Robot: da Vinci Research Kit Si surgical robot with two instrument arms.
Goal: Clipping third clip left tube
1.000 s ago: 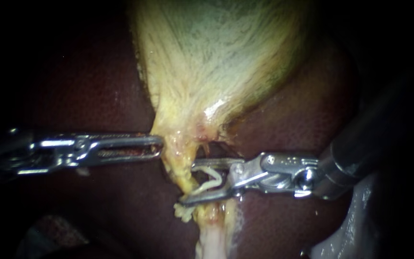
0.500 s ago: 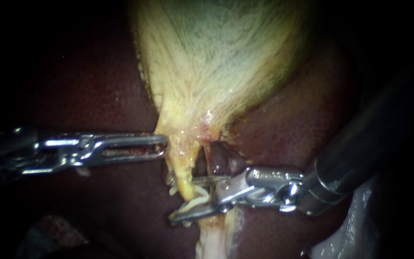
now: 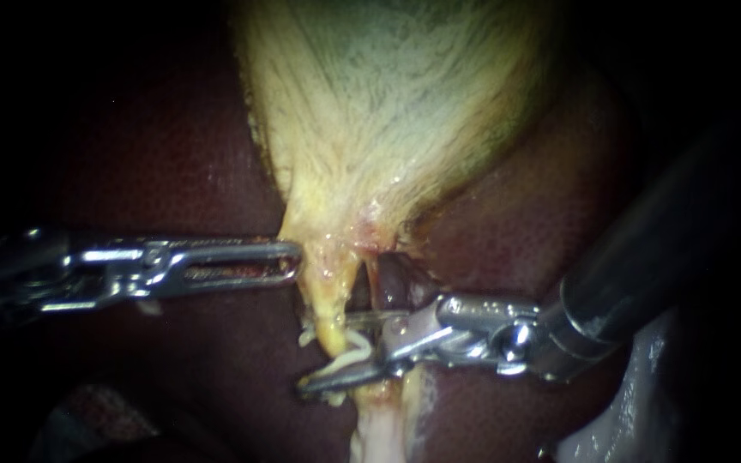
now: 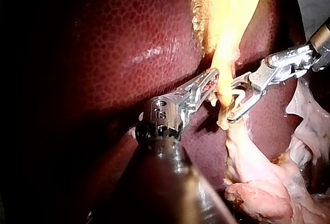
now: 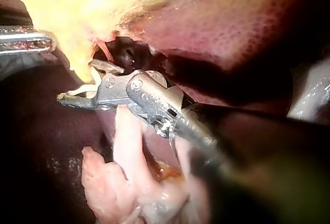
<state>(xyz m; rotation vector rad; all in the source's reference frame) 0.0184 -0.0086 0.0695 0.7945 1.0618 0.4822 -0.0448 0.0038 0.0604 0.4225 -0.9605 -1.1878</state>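
Endoscope view. Left tool (image 3: 293, 261) in level from the left, jaws pressed together and clenched on the yellow edge of the gallbladder (image 3: 388, 103), right where it narrows. Dark red liver (image 3: 173, 154) behind, on both sides. Right tool (image 3: 325, 353) in from the right, jaws spread wide, an open white clip (image 3: 352, 350) seated between them and touched by both. Left tube (image 3: 334, 309), the yellow strand dropping from the narrow end, down into that gap between the clip's legs. Just to its right a darker reddish strand (image 3: 381, 287), above the upper jaw. Pale tissue (image 3: 379, 429) trailing away below the lower jaw.

Left wrist view. Left tool (image 4: 209, 79) ahead of its shaft, tip closed on the bright yellow gallbladder (image 4: 227, 7) tissue. Just beyond it the right tool (image 4: 231, 101), jaws agape, clip (image 4: 238, 96) curled between them at the lower end of the left tube (image 4: 225, 82). Tools near each other but apart, tube between. Glossy liver (image 4: 129, 53) beside the left tool, pale lumpy tissue (image 4: 258, 182) under the right one.

Right wrist view. Right tool (image 5: 77, 82) ahead of its shaft, jaws parted, clip (image 5: 85, 89) gripped between them, yellow left tube (image 5: 80, 66) reaching into the gap. Left tool (image 5: 46, 41) beyond the jaws, tip against the gallbladder (image 5: 77, 2). Liver (image 5: 232, 28) alongside, pale tissue (image 5: 124, 146) under the jaws.
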